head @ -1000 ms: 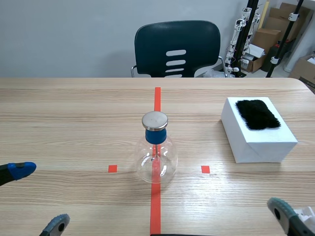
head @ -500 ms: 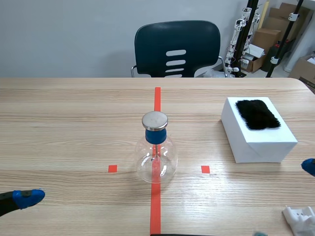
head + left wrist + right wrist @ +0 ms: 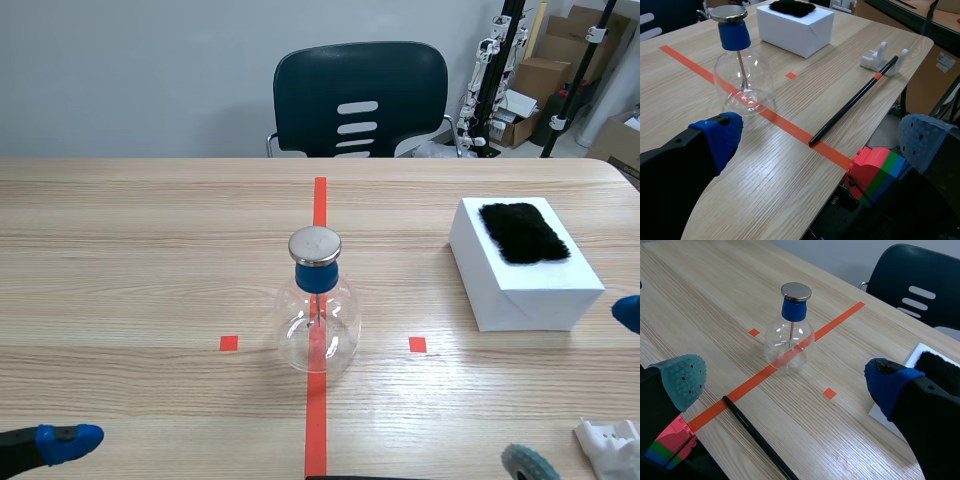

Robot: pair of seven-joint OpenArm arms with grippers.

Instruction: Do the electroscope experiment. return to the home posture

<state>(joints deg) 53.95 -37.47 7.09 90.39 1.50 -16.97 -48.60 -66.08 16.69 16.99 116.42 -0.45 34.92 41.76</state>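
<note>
Since the left hand [image 3: 822,137] and the right hand [image 3: 785,382] both stand spread apart and empty, with the electroscope [image 3: 790,335] upright on the bench [image 3: 715,285] well ahead of them, the homing step seems underway; next, each arm should settle back without brushing the rod [image 3: 850,104] just ahead.

The glass electroscope [image 3: 318,320] stands on the red line [image 3: 316,420] at the middle of the counter [image 3: 140,250]; a white box [image 3: 520,285] bearing black fur [image 3: 522,232] sits near its right edge; the right pincer [image 3: 578,390] gapes at the near right corner.
</note>
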